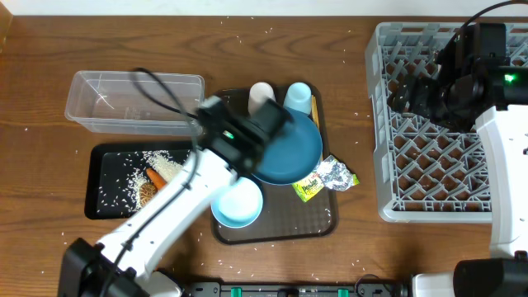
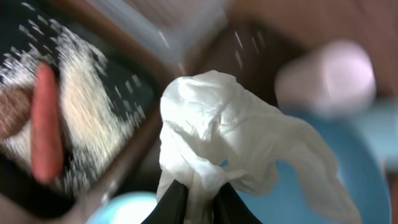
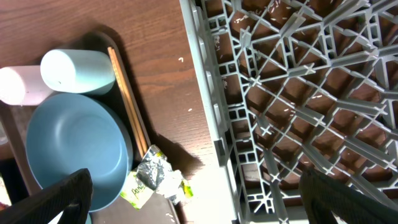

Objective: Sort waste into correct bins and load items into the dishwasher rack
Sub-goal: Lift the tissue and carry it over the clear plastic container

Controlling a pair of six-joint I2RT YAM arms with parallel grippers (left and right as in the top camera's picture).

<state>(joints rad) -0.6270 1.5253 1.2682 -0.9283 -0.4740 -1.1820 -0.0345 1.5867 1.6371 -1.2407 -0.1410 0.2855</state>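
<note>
Left wrist view: the left gripper (image 2: 198,191) is all but closed, its fingers pinching the napkin (image 2: 230,137) by a lower fold at 6 o'clock. From the pinch the napkin bunches toward 12 o'clock, with a long tail trailing to 4 o'clock (so its long axis runs roughly 10 to 4). Behind it is the plate (image 2: 354,186). Farther off, the white cup (image 2: 326,78) sits at 2 o'clock. At 9 o'clock is the black tray (image 2: 143,81), holding the carrot (image 2: 46,124) and rice (image 2: 87,112). The right gripper (image 3: 196,186) is spread wide, holding nothing, over the rack (image 3: 298,93).
</note>
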